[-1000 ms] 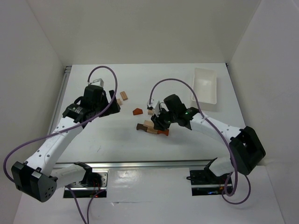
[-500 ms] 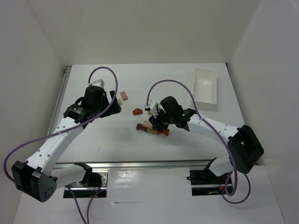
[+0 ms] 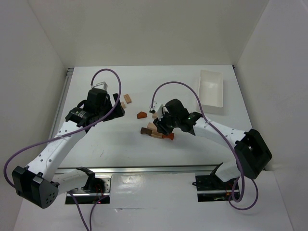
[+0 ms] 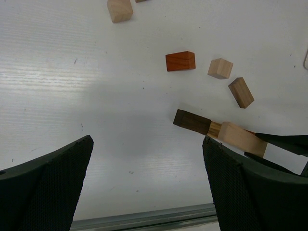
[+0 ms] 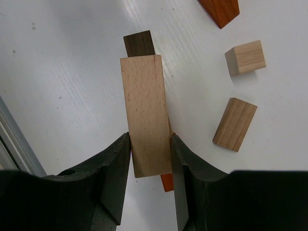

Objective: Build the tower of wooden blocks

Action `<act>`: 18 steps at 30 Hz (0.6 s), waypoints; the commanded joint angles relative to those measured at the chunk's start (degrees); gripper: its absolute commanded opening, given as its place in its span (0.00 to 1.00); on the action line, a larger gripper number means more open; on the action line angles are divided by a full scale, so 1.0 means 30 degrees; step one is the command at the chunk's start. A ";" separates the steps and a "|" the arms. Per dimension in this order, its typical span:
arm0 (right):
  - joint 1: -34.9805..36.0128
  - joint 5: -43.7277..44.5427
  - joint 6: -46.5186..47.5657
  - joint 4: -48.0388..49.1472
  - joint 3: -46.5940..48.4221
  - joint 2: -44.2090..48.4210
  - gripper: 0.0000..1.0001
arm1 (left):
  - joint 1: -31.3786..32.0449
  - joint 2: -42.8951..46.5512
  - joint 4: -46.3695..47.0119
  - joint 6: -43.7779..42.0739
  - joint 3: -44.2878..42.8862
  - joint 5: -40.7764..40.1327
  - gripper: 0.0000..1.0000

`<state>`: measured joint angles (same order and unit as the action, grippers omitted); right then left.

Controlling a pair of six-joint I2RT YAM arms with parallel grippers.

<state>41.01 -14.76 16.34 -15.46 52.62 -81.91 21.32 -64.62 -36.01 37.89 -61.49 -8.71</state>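
Bar [image 5: 142, 101], tan, clamped in right pincer [image 5: 149, 144].

Overhead view: bright, even, diffuse light from above. The white bench [image 3: 115, 144] and walls [image 3: 43, 43] come out a muted light grey. Shadows under the arms [image 3: 57, 144] are faint and soft-edged.

Left wrist view: streaked sheen across the bench at left, broad soft shadow at centre. The jaws of the left gripper [image 4: 148, 140] are dark, surface texture legible.

Right wrist view: glare patch at upper centre. The tan bar [image 5: 144, 113] is sharp, grain legible. The jaws of the right gripper [image 5: 149, 139] are near-black with dull highlights.
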 commanded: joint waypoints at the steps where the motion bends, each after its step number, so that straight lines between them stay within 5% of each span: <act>1: 0.0098 -0.0555 0.0003 0.1082 -0.0050 0.0176 0.08 | 0.0071 0.0329 0.0196 0.0202 0.0078 -0.0173 1.00; 18: 0.0098 0.0320 0.0179 0.2399 -0.1075 -0.1174 0.08 | 0.0071 0.0329 0.0021 0.0202 0.0078 -0.0173 1.00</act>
<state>41.01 -15.03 16.36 -12.84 49.65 -85.54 21.32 -64.62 -36.14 37.89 -61.49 -8.71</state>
